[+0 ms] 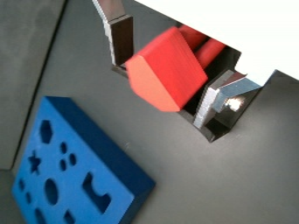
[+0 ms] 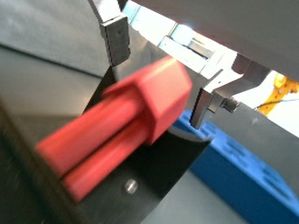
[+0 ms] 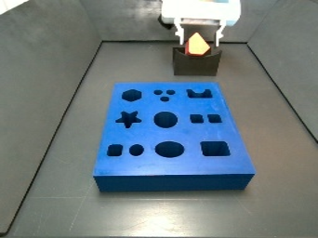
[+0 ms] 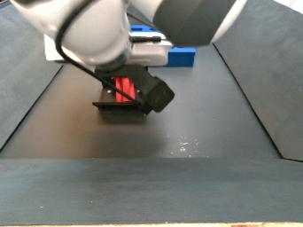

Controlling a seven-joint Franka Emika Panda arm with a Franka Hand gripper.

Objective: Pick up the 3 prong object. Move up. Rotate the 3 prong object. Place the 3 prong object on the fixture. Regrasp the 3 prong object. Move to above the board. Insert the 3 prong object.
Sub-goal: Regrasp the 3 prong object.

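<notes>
1. Red-orange 3 prong object (image 1: 170,72) sits between the silver fingers (image 1: 219,98) of the hand (image 3: 199,39), directly over the dark fixture (image 3: 195,63) at the far end of the floor, beyond the blue board (image 3: 172,130).
2. In both wrist views the plates flank the piece on either side. The pads stand off it, so the hand is open.
3. In a side view the piece (image 4: 130,89) appears low in the fixture (image 4: 119,105), at its notch; it already rests there.
4. Judged from this, the step in hand is placing the piece on the fixture, or the regrasp that follows.
5. The next move calls for a fresh, square grip with the prongs turned the way the insertion needs.
6. After that comes a straight lift clear of the fixture, and travel to above the board (image 1: 76,171), whose cut-outs all appear unfilled.
</notes>
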